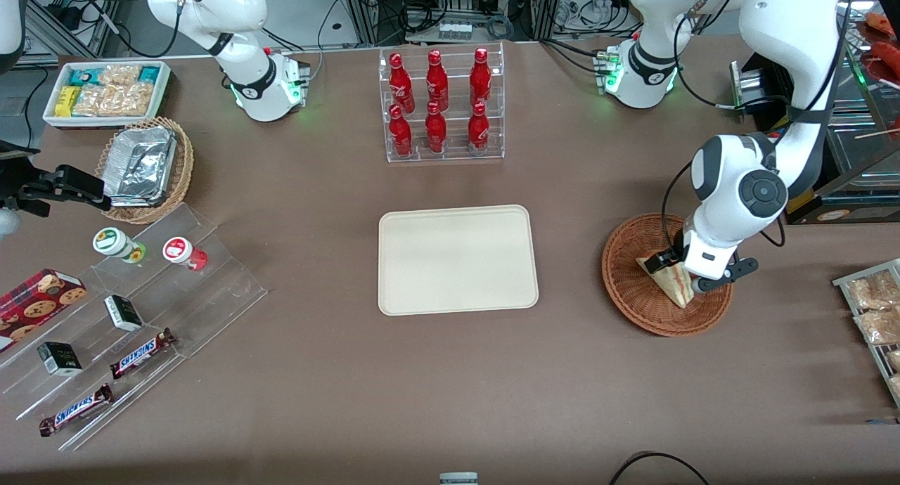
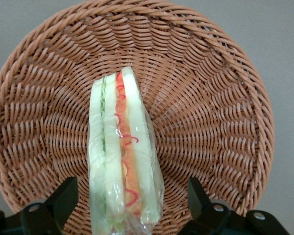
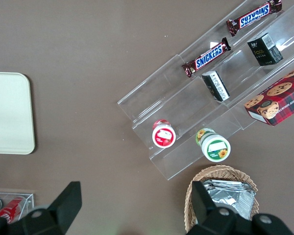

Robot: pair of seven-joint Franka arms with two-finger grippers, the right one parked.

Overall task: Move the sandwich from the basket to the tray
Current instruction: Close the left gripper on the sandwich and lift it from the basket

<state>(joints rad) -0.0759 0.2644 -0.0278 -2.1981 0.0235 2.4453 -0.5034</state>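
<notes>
Front view: gripper [image 1: 676, 273] above the basket [image 1: 626, 281], toward the working arm's end of the table, one finger either side of the sandwich [image 1: 668, 282]. Sandwich standing on edge inside the basket, directly beneath the gripper. Tray [image 1: 458, 259] well apart from the gripper, toward the table's middle, nothing on it. Rack of red bottles [image 1: 439, 105] farther from the camera than the tray.

Left wrist view: gripper [image 2: 132, 198] spread wide, fingers [image 2: 63, 198] clear of the wrapped sandwich [image 2: 125, 156] between them, gaps visible on both flanks, nothing gripped. Basket [image 2: 210, 98] weave all around below.

Right wrist view: tray [image 3: 10, 112] corner, Snickers bars [image 3: 206, 58], cookie box [image 3: 277, 95].
</notes>
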